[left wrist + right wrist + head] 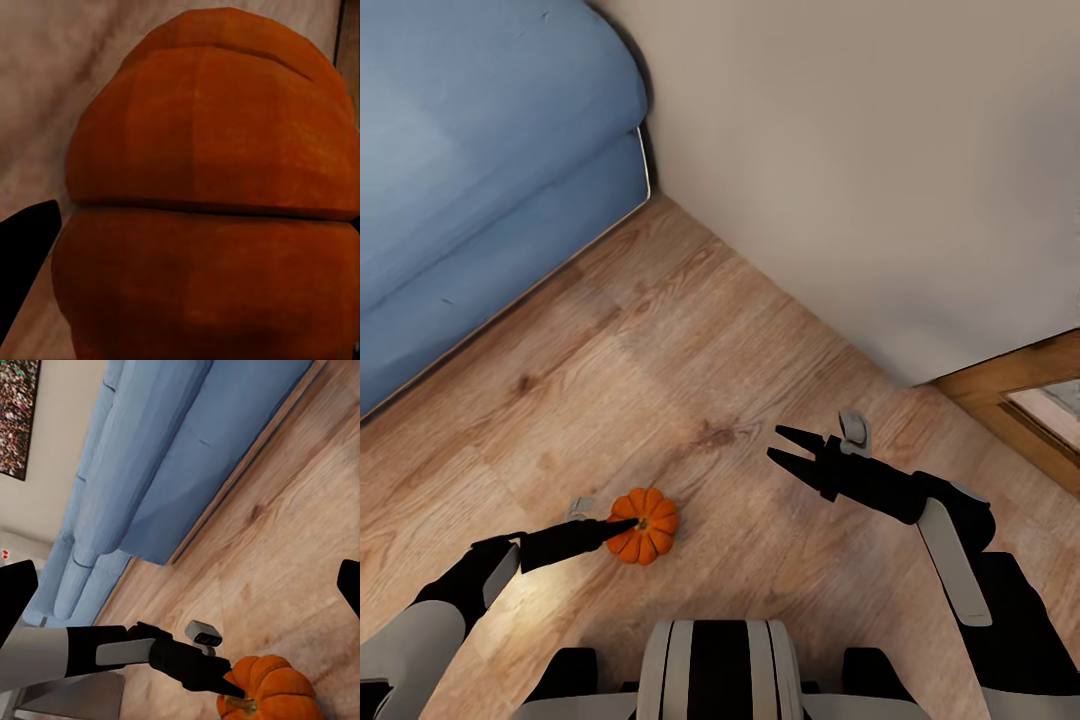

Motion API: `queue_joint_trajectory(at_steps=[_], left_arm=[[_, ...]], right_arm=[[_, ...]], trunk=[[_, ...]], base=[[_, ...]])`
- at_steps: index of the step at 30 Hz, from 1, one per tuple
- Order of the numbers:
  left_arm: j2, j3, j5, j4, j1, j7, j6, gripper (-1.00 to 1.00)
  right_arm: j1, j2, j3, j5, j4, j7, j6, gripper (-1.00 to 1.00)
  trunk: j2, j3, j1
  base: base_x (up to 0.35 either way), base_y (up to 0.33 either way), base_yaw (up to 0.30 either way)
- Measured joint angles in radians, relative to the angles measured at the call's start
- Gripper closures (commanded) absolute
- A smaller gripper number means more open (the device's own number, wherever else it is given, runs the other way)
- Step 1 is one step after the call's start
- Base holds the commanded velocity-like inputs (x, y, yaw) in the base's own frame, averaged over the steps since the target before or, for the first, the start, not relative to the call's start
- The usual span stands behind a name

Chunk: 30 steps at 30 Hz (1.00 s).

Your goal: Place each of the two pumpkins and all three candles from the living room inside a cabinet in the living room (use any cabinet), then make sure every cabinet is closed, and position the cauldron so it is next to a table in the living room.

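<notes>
Head view: an orange pumpkin (645, 525) is held above the wooden floor (690, 340) near the robot, left gripper (622, 524) pinching it; right gripper (792, 452) hangs spread apart, right of it. Left wrist view: pumpkin (210, 195) close up. Right wrist view: blue sofa (150, 472) beyond the pumpkin (274, 690).

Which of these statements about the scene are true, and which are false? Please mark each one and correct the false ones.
1. The left claw is at the small bright-orange ribbed pumpkin. True.
2. The right claw holds a grey candle. False: its jaws are spread apart and nothing is between them.
3. The orange pumpkin lies on top of the blue upholstered sofa. False: it is over the light-brown wooden floor, apart from the sofa.
4. The blue sofa is on the robot's left side in the head view. True.
5. The plain beige wall meets the wooden floor ahead of the robot. True.
</notes>
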<state>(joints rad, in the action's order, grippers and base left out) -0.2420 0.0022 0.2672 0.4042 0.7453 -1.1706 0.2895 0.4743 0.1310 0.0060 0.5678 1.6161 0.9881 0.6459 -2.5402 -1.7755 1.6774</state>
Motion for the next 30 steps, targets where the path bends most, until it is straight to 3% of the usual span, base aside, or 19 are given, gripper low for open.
queue_joint_trajectory(at_steps=[4,5,6,7,9,12,18,30], left_arm=[[-0.008,0.006,0.006,0.116,-0.029,-0.061,0.030,1.00],[-0.010,0.012,0.008,0.190,-0.062,-0.071,0.068,1.00],[-0.012,0.027,0.009,0.281,-0.100,-0.075,0.116,1.00],[-0.014,0.073,0.004,0.431,-0.172,-0.075,0.190,1.00],[-0.013,0.126,0.002,0.550,-0.225,-0.068,0.247,1.00],[-0.030,0.119,0.007,0.534,-0.208,-0.083,0.251,1.00],[-0.065,0.119,0.006,0.528,-0.208,-0.097,0.250,1.00],[-0.066,0.119,0.007,0.528,-0.208,-0.097,0.251,1.00]], right_arm=[[0.002,-0.008,0.004,0.000,-0.001,-0.023,0.004,-1.00],[0.003,-0.010,0.006,0.000,-0.001,-0.051,0.010,-1.00],[0.004,-0.011,0.009,0.000,-0.001,-0.087,0.019,-1.00],[0.009,-0.014,0.016,-0.001,-0.001,-0.149,0.037,-1.00],[0.013,-0.023,0.032,-0.001,-0.001,-0.204,0.054,-1.00],[0.019,-0.008,0.025,-0.003,-0.001,-0.187,0.055,-1.00],[0.019,-0.008,0.025,-0.003,-0.001,-0.154,0.055,-1.00],[0.019,-0.008,0.025,-0.003,-0.001,-0.135,0.055,-1.00]], trunk=[[0.001,0.015,-0.002],[0.001,0.019,-0.002],[0.001,0.023,-0.003],[0.002,0.027,-0.003],[0.002,0.035,-0.004],[0.002,0.035,-0.004],[0.002,0.035,-0.004],[0.002,0.035,-0.004]], base=[[0.000,0.000,0.000],[0.000,0.000,0.000],[0.000,0.000,0.000],[0.000,0.000,0.000],[0.000,0.000,0.000],[0.000,0.000,0.000],[0.000,0.000,0.000],[0.000,0.000,0.000]])
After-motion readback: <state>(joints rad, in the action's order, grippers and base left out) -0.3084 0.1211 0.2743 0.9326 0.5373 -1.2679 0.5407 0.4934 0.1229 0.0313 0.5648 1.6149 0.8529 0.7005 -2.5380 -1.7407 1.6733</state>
